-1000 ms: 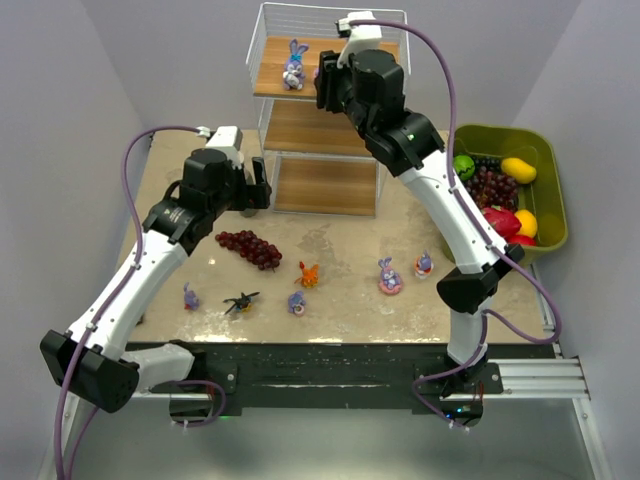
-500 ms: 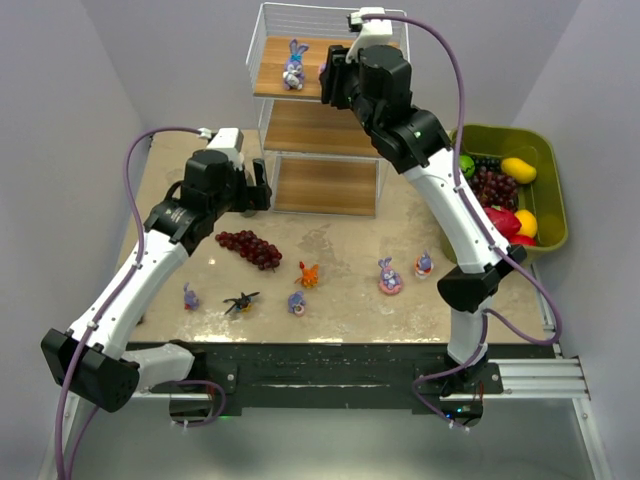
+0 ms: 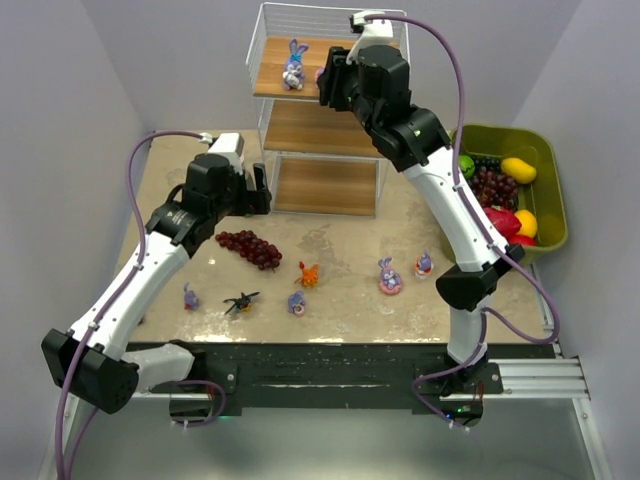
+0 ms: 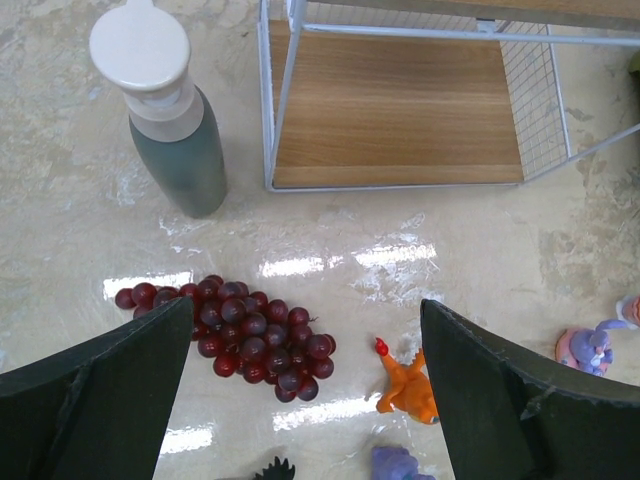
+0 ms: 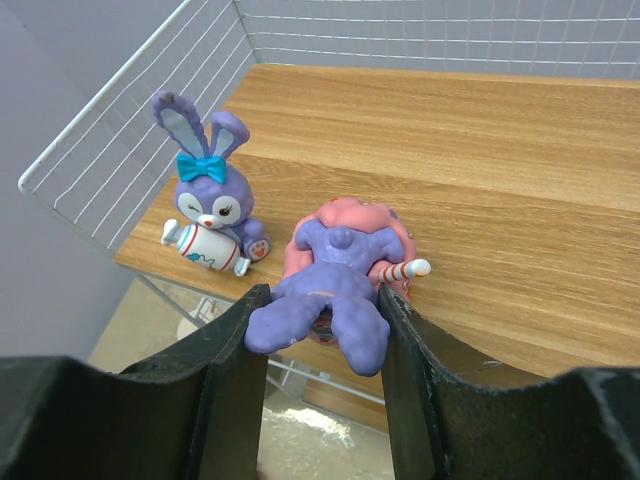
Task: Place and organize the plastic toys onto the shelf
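My right gripper [image 5: 325, 300] is shut on a purple bunny with a pink ring [image 5: 340, 275], holding it at the front edge of the shelf's top board [image 5: 480, 160]. Beside it on that board sits another purple bunny with a blue bow [image 5: 208, 215]. The white wire shelf [image 3: 300, 125] stands at the back. My left gripper [image 4: 305, 310] hangs open above the table, in front of the bottom tier [image 4: 400, 110]. On the table lie an orange creature [image 3: 309, 272], a black bug [image 3: 241, 300] and several small purple bunnies, among them [image 3: 388, 276].
A dark red grape bunch [image 4: 235, 335] lies below the left gripper. A grey-green bottle with a white cap [image 4: 170, 120] stands left of the shelf. An olive-green bin [image 3: 540, 145] of fruit sits at the right edge.
The right gripper has barely moved with the bunny, over the top board. The left arm has barely moved.
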